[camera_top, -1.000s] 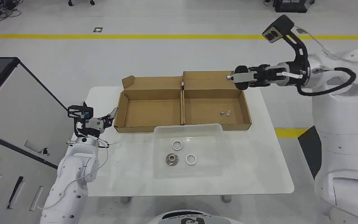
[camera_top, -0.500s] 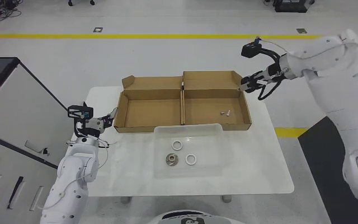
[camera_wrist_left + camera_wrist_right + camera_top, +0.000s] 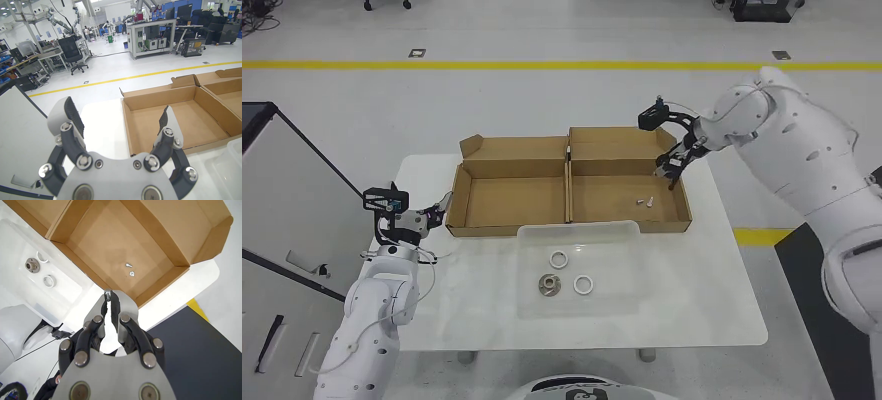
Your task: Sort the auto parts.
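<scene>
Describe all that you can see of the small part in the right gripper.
A small silver metal bolt with a threaded shank. The right gripper pinches it at its very tips, so one end sticks out. It is held in the air above the edge of the cardboard box, touching nothing else.

Can see most of the bolt [image 3: 107,293], its head and threaded shank, at the fingertips of the right gripper [image 3: 110,295]. From the top view, cannot tell bolt from nut among the two tiny parts [image 3: 644,200] lying in the right cardboard box [image 3: 627,165]. In the left wrist view, can catch only a corner of the clear bin [image 3: 233,151], clipped by the picture's edge.
</scene>
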`<state>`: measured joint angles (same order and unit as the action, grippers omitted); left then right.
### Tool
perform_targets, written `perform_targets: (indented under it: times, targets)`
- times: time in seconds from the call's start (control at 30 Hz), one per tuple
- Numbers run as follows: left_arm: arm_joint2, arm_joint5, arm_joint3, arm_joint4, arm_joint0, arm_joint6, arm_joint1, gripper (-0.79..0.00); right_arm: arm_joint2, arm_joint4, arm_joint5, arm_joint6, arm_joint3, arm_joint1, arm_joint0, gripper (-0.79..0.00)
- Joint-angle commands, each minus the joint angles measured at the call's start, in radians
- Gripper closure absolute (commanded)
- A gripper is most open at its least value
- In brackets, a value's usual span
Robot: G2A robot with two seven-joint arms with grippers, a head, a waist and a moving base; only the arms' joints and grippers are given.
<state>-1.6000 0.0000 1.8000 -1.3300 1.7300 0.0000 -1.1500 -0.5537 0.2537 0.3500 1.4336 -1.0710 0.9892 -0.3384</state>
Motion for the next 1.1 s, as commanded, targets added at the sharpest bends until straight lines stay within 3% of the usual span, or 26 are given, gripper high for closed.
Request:
perform_targets:
  times: [0.0,0.33,0.5,0.7,1.07]
  targets:
    - [0.0,0.0,0.0,0.0,0.0,0.0,0.0,-0.785,-0.001,-0.001,0.002,0.0,0.002,0.0,0.002,0.0]
    - [0.0,0.0,0.0,0.0,0.0,0.0,0.0,-0.785,-0.001,-0.001,0.002,0.0,0.002,0.0,0.002,0.0]
    - [0.0,0.0,0.0,0.0,0.0,0.0,0.0,-0.785,0.064,0.123,-0.086,-0.098,-0.014,0.029,-0.037,0.0]
    - [0.0,0.0,0.0,0.0,0.0,0.0,0.0,-0.785,0.18,0.22,-0.171,-0.206,0.063,0.124,-0.046,0.0]
    - [0.0,0.0,0.0,0.0,0.0,0.0,0.0,-0.785,0.301,0.267,-0.251,-0.309,0.389,0.34,-0.025,0.0]
